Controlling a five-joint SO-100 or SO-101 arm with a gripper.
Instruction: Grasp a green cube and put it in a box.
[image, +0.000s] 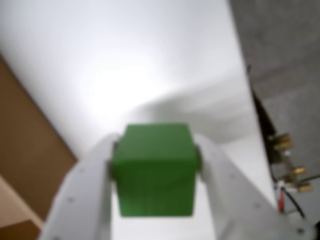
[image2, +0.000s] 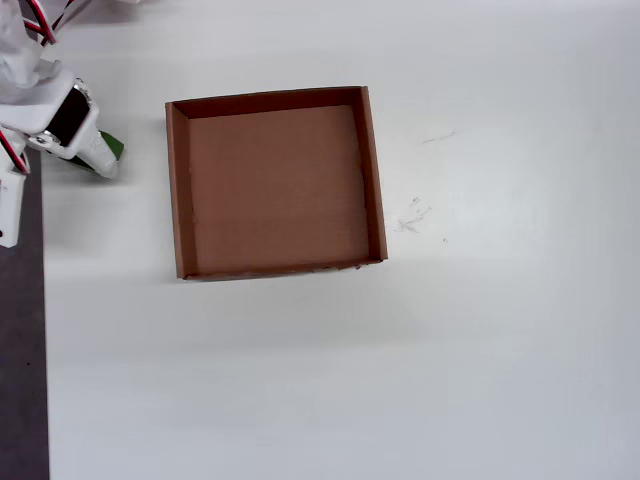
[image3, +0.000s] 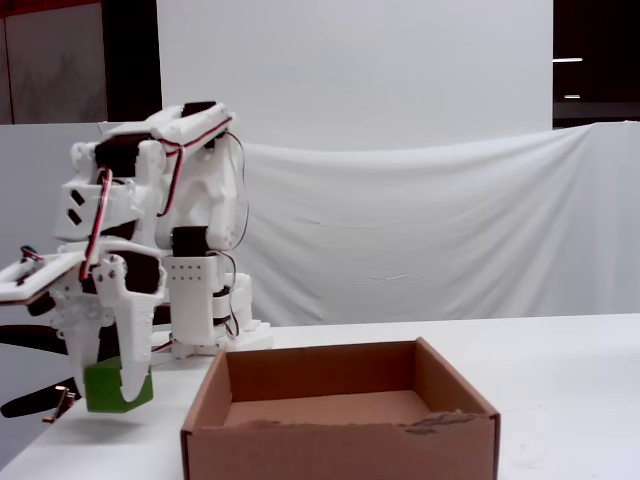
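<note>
Green cube (image: 154, 170) fills the lower centre of the wrist view, pinched between the two white fingers (image: 80, 195) of the gripper (image: 155, 160), one on each side face. Fingers are clenched on it, touching left and right (top face and front face both visible, slightly blurred). White table (image: 125, 60) spreads across the upper part of that frame, and a brown strip of the box (image: 25, 150) runs along the left edge. Grey floor and some brass connectors (image: 287, 160) sit at the right edge.

Overhead view: box (image2: 176, 190) sits a little left of centre, open side up, floor bare. Gripper (image2: 100, 158) is at the upper left of the frame, left of the box and not touching it; only a sliver of the cube (image2: 112, 148) peeks out from under the white arm (image2: 40, 100). Faint scuff marks (image2: 412, 215) on the table (image2: 480, 350) right of the box.

Fixed view: gripper (image3: 115, 385) hangs at the lower left of the frame pointing down, cube (image3: 112, 388) held between the fingertips, raised off the table (image3: 580, 380) with a shadow under it. Box (image3: 330, 445) is in the lower centre, to the right of the cube, clearly apart. Arm (image3: 150, 230) with red and black wiring rises behind, white cloth backdrop (image3: 420, 230) beyond.
</note>
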